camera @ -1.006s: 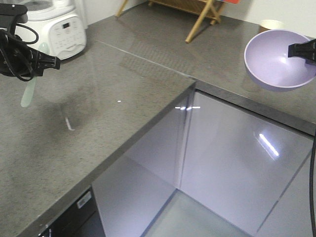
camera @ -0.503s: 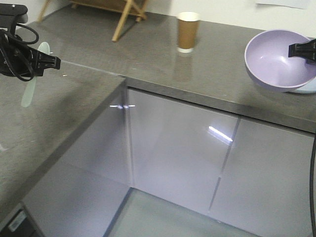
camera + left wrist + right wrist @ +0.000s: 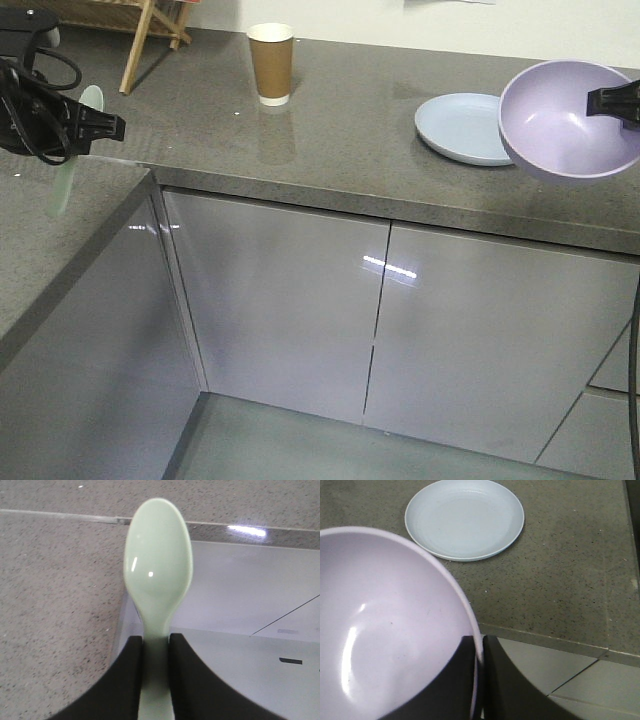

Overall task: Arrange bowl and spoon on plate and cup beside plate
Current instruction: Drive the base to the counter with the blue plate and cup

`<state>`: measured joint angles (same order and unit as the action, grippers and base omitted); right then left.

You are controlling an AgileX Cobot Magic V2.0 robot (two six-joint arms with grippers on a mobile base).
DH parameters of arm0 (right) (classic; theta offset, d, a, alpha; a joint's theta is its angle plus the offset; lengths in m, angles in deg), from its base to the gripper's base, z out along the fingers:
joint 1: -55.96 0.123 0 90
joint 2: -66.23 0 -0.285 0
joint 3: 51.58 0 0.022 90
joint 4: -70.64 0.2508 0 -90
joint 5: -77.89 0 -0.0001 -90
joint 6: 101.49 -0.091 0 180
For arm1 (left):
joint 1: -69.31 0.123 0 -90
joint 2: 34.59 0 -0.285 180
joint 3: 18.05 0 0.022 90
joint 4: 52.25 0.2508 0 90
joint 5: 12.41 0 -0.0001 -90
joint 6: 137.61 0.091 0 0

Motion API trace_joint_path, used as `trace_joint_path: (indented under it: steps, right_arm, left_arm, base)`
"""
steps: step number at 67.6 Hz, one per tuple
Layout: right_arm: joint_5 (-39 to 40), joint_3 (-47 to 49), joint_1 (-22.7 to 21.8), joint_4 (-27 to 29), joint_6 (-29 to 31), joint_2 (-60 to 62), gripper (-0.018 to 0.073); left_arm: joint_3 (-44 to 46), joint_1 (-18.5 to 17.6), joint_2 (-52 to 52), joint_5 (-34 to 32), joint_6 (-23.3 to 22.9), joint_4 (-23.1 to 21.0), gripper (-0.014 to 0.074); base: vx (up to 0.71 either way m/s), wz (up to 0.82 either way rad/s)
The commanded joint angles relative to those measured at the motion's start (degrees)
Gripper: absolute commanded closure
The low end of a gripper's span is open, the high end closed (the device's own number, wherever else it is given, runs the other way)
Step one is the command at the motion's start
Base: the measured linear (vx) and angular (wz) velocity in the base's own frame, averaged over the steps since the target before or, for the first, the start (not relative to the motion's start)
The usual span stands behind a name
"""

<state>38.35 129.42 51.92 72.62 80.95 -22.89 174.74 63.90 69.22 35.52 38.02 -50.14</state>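
— Left wrist view first: what are you carrying?
— I am pinching the spoon (image 3: 157, 575) in my left gripper (image 3: 156, 642), both fingers closed tight on its handle, above the counter (image 3: 350, 140) corner. My right gripper (image 3: 479, 647) is clamping the bowl (image 3: 380, 630) by its rim, one finger inside and one outside, up in the air.
— Where is everything else sitting?
— The plate (image 3: 465, 517) is lying bare on the counter, at about one o'clock from the bowl in the right wrist view. The cup (image 3: 271, 63) is standing upright, well apart from the plate, at about ten o'clock from it in the front view.
— What is worrying you?
— The bowl is hanging partly past the counter edge on a thin rim pinch. I am judging that a jolt could swing it loose and drop it to the floor. Coming down off-centre could shove the plate. The spoon's flat handle could pivot between my fingers.
— Which way is the spoon pointing?
— Its scoop is pointing to twelve o'clock, away from my fingers, with the long axis running six to twelve. In the front view it is leaning from one to seven.
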Motion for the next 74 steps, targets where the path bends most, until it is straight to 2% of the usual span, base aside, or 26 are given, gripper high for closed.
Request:
trace_joint_path:
  steps: [1,74]
  right_arm:
    - [3.5,1.7,-0.2,0.0,0.3,2.0,0.0570]
    - [3.5,1.7,-0.2,0.0,0.3,2.0,0.0570]
  left_arm:
    - [1.6,0.0,-2.7,-3.3,-0.1,0.0,0.0603]
    - [1.6,0.0,-2.7,-3.3,-0.1,0.0,0.0603]
  base:
    - [0.02,-0.17]
    - [0.03,-0.15]
